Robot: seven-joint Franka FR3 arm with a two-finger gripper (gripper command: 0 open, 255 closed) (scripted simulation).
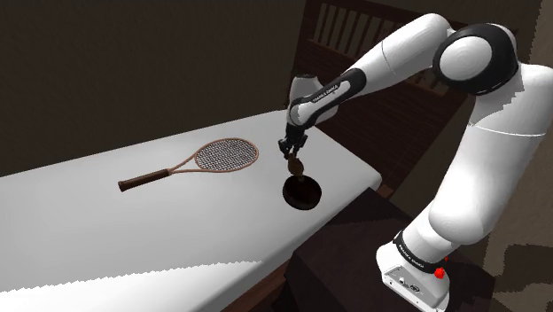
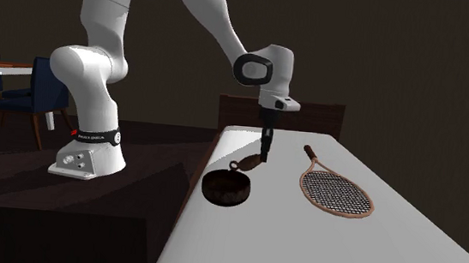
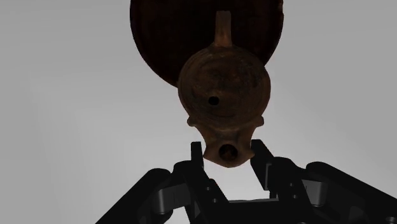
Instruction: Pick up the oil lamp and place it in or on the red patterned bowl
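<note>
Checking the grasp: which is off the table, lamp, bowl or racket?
The brown oil lamp, clasped in the gripper over the dark bowl; the bowl and racket lie on the table.

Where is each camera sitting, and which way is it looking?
Shoulder view: beside and slightly behind the stand, looking down over the white table; the arm reaches up and to the left.
Second exterior view: low, across the table, facing back toward the arm; its base and forearm show.
Wrist view: on the hand, looking down past the gripper, shut on the oil lamp, above the dark bowl.
Shared: all three show lamp and bowl; both exterior views show the racket.
</note>
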